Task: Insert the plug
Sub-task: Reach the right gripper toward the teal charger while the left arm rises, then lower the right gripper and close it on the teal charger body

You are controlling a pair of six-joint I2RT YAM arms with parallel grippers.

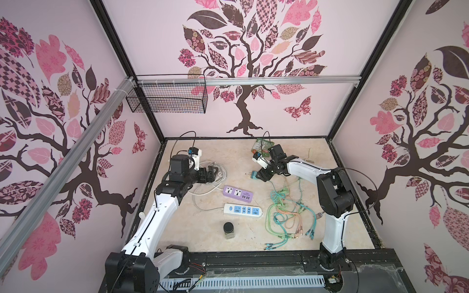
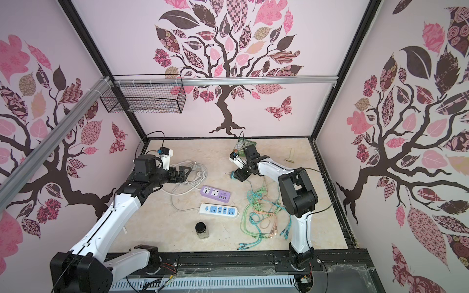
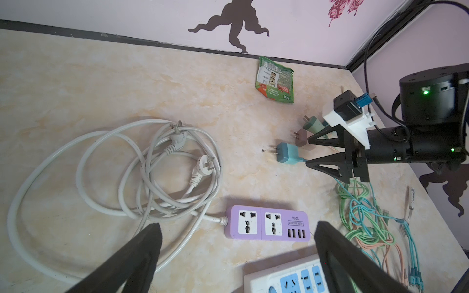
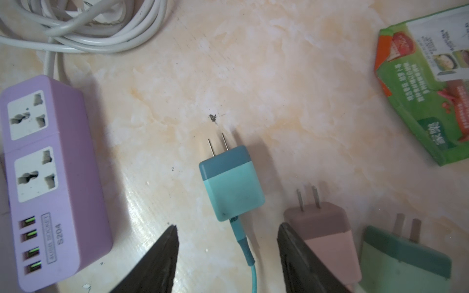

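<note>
- Three two-pin plugs lie flat, side by side, on the worktop [image 1: 198, 236] under the right arm: a teal plug [image 4: 232, 181], a pink plug [image 4: 327, 228] and a green plug [image 4: 406, 258], prongs all pointing the same way.
- The right jaws stand partly open and grip nothing. Their tips sit just behind the teal plug, one on either side of its teal cable [image 4: 247, 251], and one tip overlaps the pink plug in the right wrist view.
- The teal plug lies loose, well apart from the purple power strip [image 1: 237, 193].
- The left jaws are spread wide and empty, hovering over the white cable coil [image 3: 114, 177] beside the purple strip.
- A white-and-blue power strip [image 1: 243, 209] lies near the purple one, with tangled coloured charging cables [image 1: 286, 215] to its right and a black-lidded jar [image 1: 229, 230] in front.
</note>
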